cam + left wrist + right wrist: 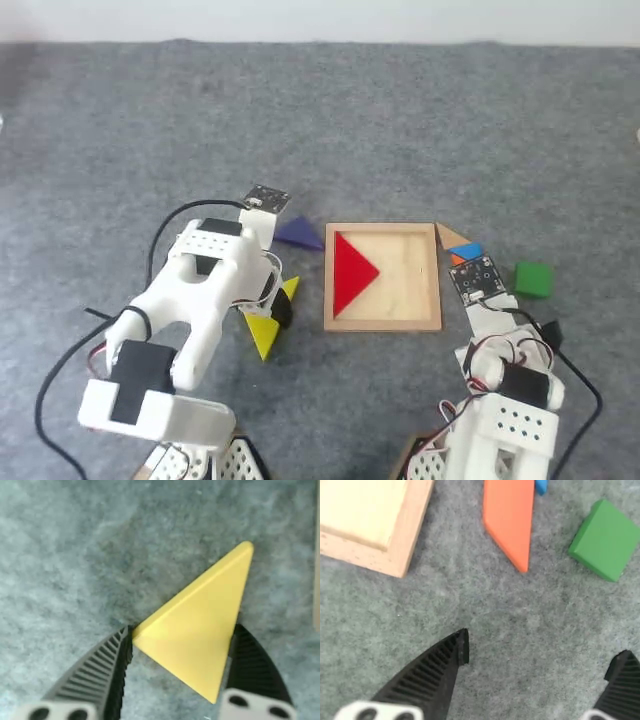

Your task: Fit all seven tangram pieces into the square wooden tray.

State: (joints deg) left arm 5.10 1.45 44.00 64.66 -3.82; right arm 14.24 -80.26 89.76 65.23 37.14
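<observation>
Tray point(383, 326): is lying on the grey mat point(420, 130) between the two arms, with a red triangle point(350, 272) sitting flat inside against the wall nearer the left arm. Yellow triangle point(200, 610): is lying on the mat just beside that side of the tray. In the high view the arm is covering part of it, while the left wrist view is showing it whole. Left gripper point(182, 629): is closing around the yellow triangle, one finger touching a corner and the other at the opposite edge. Right gripper point(542, 645): is hanging over bare mat with fingers spread wide, holding nothing. Orange piece point(510, 515) and green square point(605, 539): are lying ahead of it, apart from each other. The high view is adding a blue piece point(466, 250) and tan triangle point(452, 237) clustered by the orange piece, and a purple piece point(298, 234) near the tray's far corner on the left arm's side.
</observation>
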